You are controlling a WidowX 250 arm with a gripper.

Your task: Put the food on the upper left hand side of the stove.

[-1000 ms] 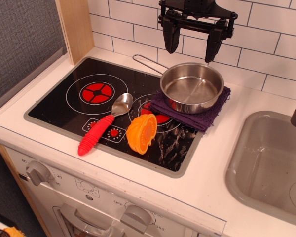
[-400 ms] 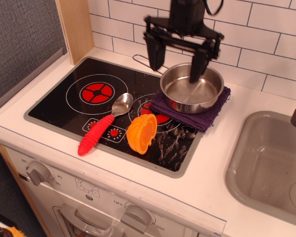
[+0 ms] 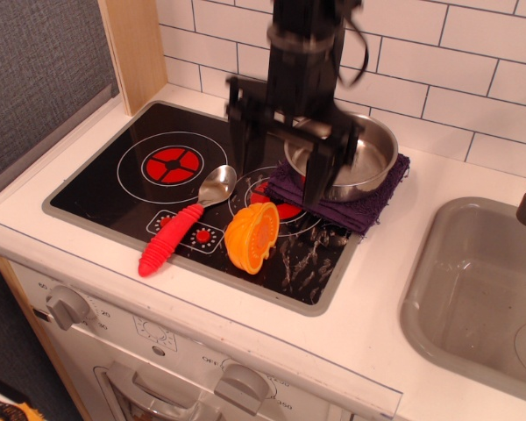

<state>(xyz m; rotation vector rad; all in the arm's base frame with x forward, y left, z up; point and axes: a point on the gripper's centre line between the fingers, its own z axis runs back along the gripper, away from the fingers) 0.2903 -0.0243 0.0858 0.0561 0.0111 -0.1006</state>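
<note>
The food is an orange ribbed toy like a halved orange (image 3: 252,235). It stands on its edge on the black glass stove (image 3: 105,180), near the front rim, right of the middle. My gripper (image 3: 278,160) is open and empty. It hangs just above and behind the food, its two black fingers (image 3: 239,140) spread wide over the right burner. The upper left part of the stove holds a red burner mark (image 3: 172,164) in a white ring.
A red-handled spoon (image 3: 186,222) lies on the stove left of the food. A steel pot (image 3: 368,162) sits on a purple cloth (image 3: 381,203) behind my gripper. A grey sink (image 3: 478,298) is at the right. A wooden post (image 3: 136,48) stands at the back left.
My gripper has come down and forward-left from above the pot to just above the food, staying open. The food, spoon and pot have not moved.
</note>
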